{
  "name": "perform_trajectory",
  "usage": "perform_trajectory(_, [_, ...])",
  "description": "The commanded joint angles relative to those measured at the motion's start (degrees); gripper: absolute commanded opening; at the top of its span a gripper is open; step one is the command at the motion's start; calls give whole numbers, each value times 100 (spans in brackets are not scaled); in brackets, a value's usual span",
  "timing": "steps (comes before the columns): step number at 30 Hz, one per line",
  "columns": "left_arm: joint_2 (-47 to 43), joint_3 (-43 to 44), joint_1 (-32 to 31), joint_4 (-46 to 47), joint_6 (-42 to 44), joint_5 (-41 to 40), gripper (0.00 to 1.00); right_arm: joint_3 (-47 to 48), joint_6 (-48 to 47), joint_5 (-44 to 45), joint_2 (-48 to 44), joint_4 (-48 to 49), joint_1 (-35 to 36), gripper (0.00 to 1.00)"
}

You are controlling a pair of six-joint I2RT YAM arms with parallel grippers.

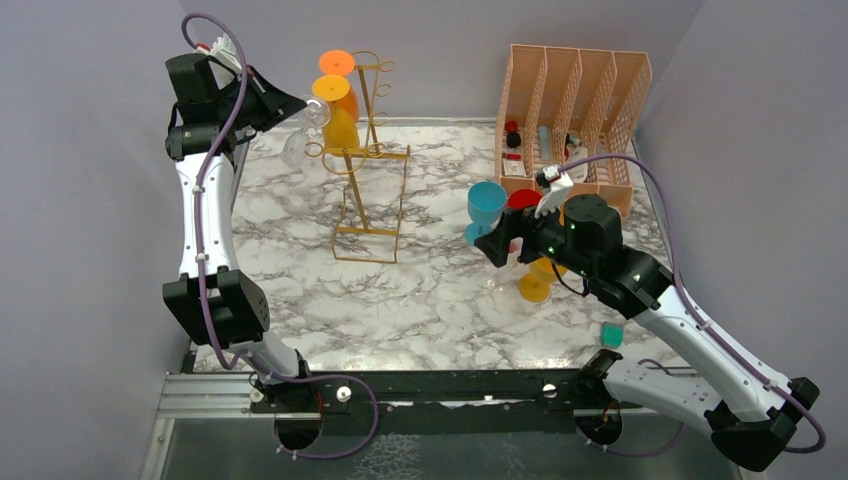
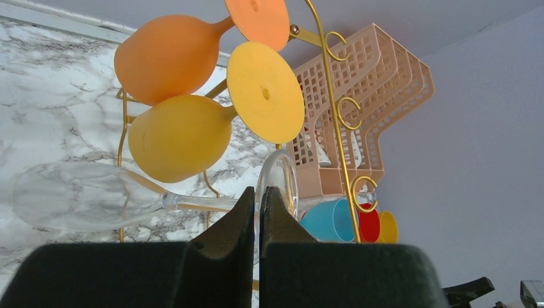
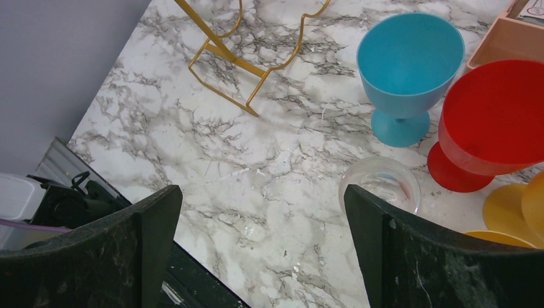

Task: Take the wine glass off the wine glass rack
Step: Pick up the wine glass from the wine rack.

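The gold wire wine glass rack (image 1: 366, 150) stands at the back middle of the marble table. A clear wine glass (image 2: 70, 196) hangs upside down at its left side, its stem along a gold arm of the rack (image 2: 333, 102). My left gripper (image 2: 258, 190) is shut on the rim of this glass's round foot (image 2: 282, 176). In the top view that gripper (image 1: 300, 108) is high at the rack's left, with the clear wine glass (image 1: 305, 135) beside it. An orange glass (image 2: 170, 58) and a yellow glass (image 2: 179, 135) hang on the rack. My right gripper (image 3: 263, 205) is open by other glasses.
A blue glass (image 3: 410, 58), a red glass (image 3: 494, 115), a yellow one (image 3: 513, 205) and a clear one (image 3: 380, 183) stand upright by my right gripper (image 1: 495, 245). The peach lattice file organiser (image 1: 575, 110) stands at the back right. Grey walls close in the table.
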Motion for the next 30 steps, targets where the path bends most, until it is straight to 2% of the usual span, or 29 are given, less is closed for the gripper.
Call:
perform_trajectory(1, [-73,248,4,254,-100,-193,0,25,70,-74,-61,-101,3,100])
perform_trajectory(11, [-284,106,24,392,-117,-615,0,52,73,-63,-85,-125,5,100])
perform_trajectory(16, [-619,-251,49,750,-210,-1007,0,43,76,-82,-91,-119,5,100])
perform_trajectory(25, [-995,-664,111,987,-333,-1161,0,30,109,-116,-99,-118,5,100])
perform_trajectory(30, [-1498,-1134,142,980,-253,-1838,0,25,108,-145,-103,-102,5,100])
